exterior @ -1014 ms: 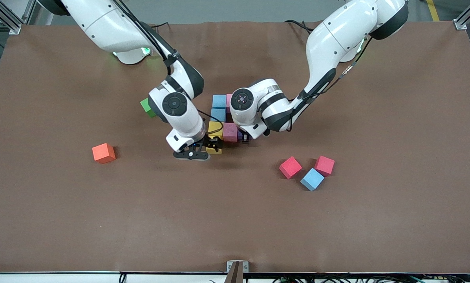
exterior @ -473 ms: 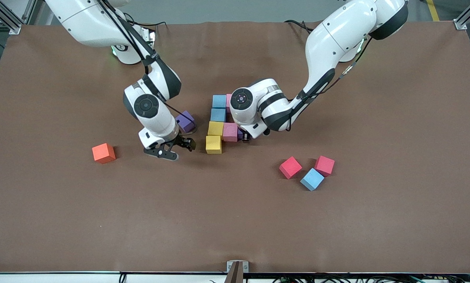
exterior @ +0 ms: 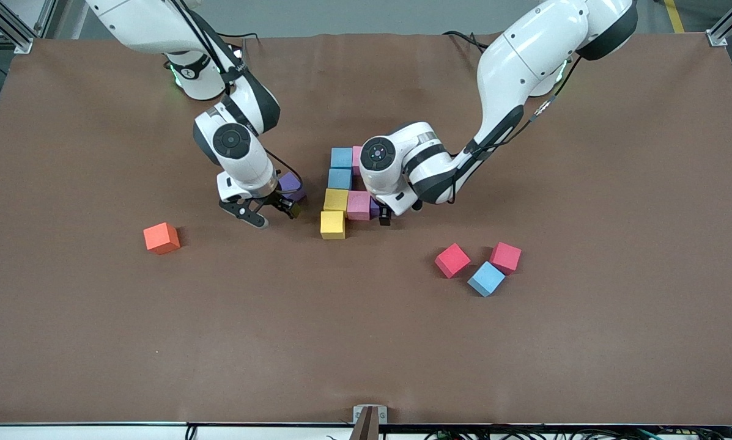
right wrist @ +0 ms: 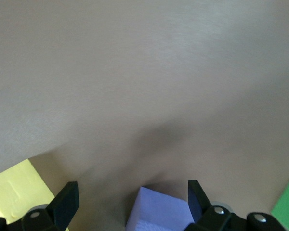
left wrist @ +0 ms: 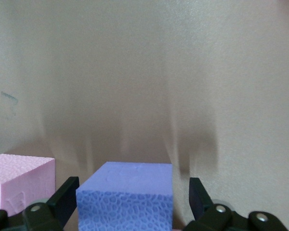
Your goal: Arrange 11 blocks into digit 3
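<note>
- Nearest the front camera, we see three loose cubes waiting toward the left arm's end of the table: a light blue cube (exterior: 486, 278), with a red cube (exterior: 452, 260) and a pink cube (exterior: 505, 257) just beside it. We judge these are stock for the bars not yet built.
- An orange cube (exterior: 161, 238) sits well apart toward the right arm's end; we take it as no part of the numeral.
- Mid-table, the partial digit 3 (exterior: 343, 190) reads as a column: a lower yellow cube (exterior: 332, 224), an upper yellow cube (exterior: 336, 199) touching it, then two light blue cubes farther up, with a pink block (exterior: 358, 205) joined beside the upper yellow one to start the middle bar.
- The left gripper (exterior: 383, 215) is low at the end of that bar, its jaws spread on either side of a purple cube (left wrist: 127, 197) without pinching it. We judge the cube has been set beside the pink block; the wrist bends steeply down.
- The right gripper (exterior: 266, 211), fingers wide apart and empty, hovers over a second purple cube (exterior: 291, 186). We judge this to be the next pick, with the forearm angled down from its base.
</note>
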`<action>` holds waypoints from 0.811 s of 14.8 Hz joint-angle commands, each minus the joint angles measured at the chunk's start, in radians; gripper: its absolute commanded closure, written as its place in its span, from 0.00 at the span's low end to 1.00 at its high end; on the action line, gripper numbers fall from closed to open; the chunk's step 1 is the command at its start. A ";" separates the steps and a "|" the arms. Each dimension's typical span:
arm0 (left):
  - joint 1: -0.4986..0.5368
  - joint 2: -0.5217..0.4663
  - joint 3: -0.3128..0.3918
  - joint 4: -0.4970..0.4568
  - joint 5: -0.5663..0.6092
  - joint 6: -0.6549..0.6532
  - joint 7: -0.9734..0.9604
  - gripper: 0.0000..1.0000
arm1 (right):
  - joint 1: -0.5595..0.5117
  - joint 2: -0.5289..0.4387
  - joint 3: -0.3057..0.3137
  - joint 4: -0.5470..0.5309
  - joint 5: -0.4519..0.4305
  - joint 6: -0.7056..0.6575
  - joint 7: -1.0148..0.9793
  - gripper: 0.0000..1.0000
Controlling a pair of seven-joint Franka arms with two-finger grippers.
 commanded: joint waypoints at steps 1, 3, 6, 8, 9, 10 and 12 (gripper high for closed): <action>0.003 -0.023 0.000 -0.010 0.000 0.001 0.001 0.00 | 0.018 -0.093 0.006 -0.085 -0.009 -0.012 0.159 0.00; 0.004 -0.025 -0.003 -0.010 -0.011 -0.001 0.000 0.00 | 0.039 -0.103 0.006 -0.105 -0.009 -0.007 0.230 0.00; 0.003 -0.023 -0.004 -0.008 -0.013 0.002 -0.006 0.00 | 0.069 -0.104 0.006 -0.139 -0.009 0.013 0.279 0.00; 0.003 -0.022 -0.004 -0.008 -0.013 0.008 -0.009 0.00 | 0.075 -0.104 0.006 -0.156 -0.009 0.021 0.284 0.00; 0.003 -0.022 -0.004 -0.008 -0.014 0.008 -0.009 0.00 | 0.079 -0.104 0.006 -0.167 -0.009 0.031 0.285 0.00; 0.003 -0.022 -0.004 -0.007 -0.029 0.008 -0.006 0.00 | 0.079 -0.104 0.006 -0.179 -0.009 0.050 0.285 0.00; 0.003 -0.022 -0.004 0.002 -0.039 0.013 -0.008 0.00 | 0.081 -0.100 0.006 -0.197 -0.009 0.083 0.293 0.00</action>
